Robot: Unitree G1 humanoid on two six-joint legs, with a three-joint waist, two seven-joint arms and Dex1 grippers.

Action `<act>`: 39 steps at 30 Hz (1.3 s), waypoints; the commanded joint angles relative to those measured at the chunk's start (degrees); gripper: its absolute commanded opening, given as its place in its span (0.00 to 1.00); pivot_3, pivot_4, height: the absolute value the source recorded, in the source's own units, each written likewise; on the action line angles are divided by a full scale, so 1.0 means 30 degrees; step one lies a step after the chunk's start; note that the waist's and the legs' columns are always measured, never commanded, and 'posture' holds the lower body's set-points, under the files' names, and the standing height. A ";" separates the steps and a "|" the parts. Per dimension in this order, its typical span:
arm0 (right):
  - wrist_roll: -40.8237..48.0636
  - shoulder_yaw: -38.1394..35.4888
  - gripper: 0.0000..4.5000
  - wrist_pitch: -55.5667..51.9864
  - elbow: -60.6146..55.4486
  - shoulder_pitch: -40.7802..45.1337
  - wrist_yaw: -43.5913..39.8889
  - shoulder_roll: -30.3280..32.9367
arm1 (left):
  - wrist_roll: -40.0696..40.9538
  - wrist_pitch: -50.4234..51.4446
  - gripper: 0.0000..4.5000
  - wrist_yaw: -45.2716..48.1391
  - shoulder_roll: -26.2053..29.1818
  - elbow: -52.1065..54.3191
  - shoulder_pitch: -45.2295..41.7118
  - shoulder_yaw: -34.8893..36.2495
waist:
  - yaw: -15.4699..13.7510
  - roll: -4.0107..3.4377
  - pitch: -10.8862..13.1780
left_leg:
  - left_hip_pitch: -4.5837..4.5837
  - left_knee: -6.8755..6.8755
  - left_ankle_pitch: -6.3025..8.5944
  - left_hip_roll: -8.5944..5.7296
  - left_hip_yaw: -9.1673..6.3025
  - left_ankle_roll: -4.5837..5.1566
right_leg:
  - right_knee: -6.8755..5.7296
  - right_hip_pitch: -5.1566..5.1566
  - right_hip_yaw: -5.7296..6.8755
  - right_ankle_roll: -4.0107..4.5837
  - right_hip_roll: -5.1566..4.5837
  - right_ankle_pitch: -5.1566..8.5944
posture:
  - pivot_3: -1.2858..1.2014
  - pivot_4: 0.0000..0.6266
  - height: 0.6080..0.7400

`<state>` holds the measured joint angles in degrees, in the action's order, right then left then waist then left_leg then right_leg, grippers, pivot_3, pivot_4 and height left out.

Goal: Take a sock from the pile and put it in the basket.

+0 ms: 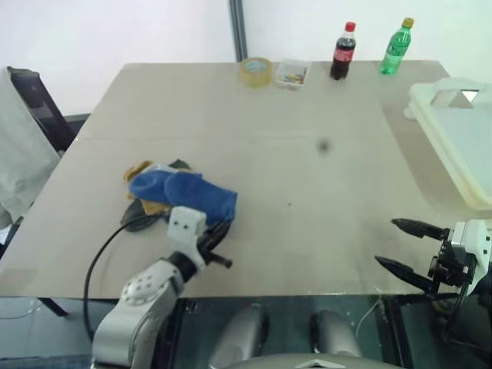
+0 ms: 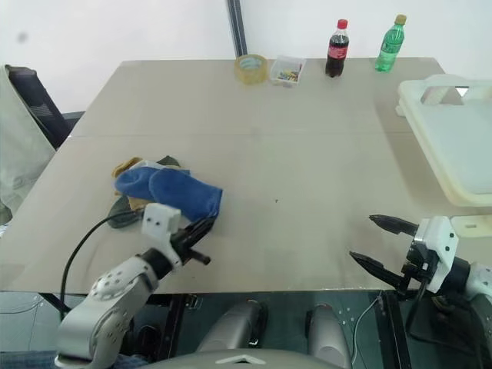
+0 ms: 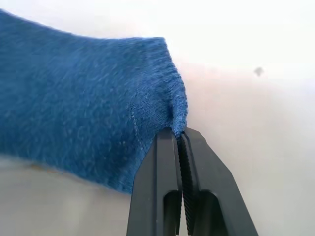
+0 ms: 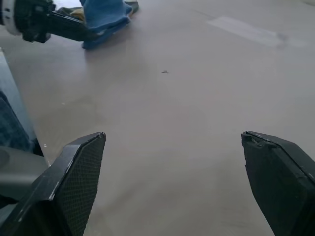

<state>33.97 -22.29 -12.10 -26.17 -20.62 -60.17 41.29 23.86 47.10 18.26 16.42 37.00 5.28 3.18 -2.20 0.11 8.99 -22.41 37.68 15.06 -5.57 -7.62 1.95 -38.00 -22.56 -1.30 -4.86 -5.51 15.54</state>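
Left eye view, left hand (image 1: 219, 244) pinching blue sock (image 1: 184, 193) on pile (image 1: 150, 201), right hand (image 1: 400, 246) wide open, empty.

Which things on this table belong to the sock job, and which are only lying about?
Belong to the job:
- blue sock, pinched at its edge by the shut left gripper
- pile under it
- basket at the table's right edge

Lying about:
- tape roll
- small clear box
- cola bottle
- green bottle
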 commanded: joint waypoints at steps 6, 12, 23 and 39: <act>0.0106 0.0116 1.00 -0.0101 -0.0706 0.1067 0.0620 0.0207 | -0.0476 0.5651 0.02 -0.0960 -0.2483 -0.6615 -0.7244 -0.4792 | -0.0016 0.0016 -0.0017 | 0.0039 0.0199 0.0011 -0.0031 -0.0048 0.0018 | 0.0009 0.0165 0.0048 -0.0014 0.0025 -0.0006 | 0.52 0.24 1.00; 0.0145 -0.0132 1.00 -0.0238 -0.1372 0.0749 0.1159 0.0198 | 0.0417 0.6635 0.22 -0.0720 -0.4503 -0.7750 -0.8722 -0.4248 | -0.0066 0.0008 -0.0023 | 0.0144 0.0192 0.0041 -0.0038 -0.0057 0.0061 | 0.0039 0.0299 0.0061 -0.0023 -0.0005 0.0000 | 0.52 0.24 1.00; 0.0047 -0.0298 1.00 -0.0218 -0.2357 -0.0324 0.2059 -0.0336 | 0.5820 0.9534 0.81 0.4412 0.0415 -0.4519 -0.9259 -0.0888 | 0.0330 0.0009 0.0001 | 0.0147 0.0171 0.0039 -0.0016 -0.0058 0.0050 | 0.0031 0.0276 0.0051 -0.0018 0.0011 0.0003 | 0.52 0.24 1.00; -0.0359 0.1998 1.00 -0.1752 -0.1652 0.2854 0.3790 -0.0631 | 0.2480 0.3122 0.81 0.7122 0.5209 -1.1109 -1.1283 -0.1153 | 0.0479 0.0015 0.0034 | 0.0131 0.0149 0.0041 -0.0022 -0.0038 0.0050 | 0.0041 0.0222 0.0012 -0.0016 -0.0024 0.0003 | 0.52 0.24 1.00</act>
<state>32.85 -17.51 -15.44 -30.27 -13.57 -50.61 39.19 32.93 59.86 38.69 31.51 6.27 -27.40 -0.39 -0.76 0.16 9.09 -22.04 38.11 15.18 -5.64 -7.73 2.10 -37.87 -21.98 -1.27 -4.91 -5.59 15.54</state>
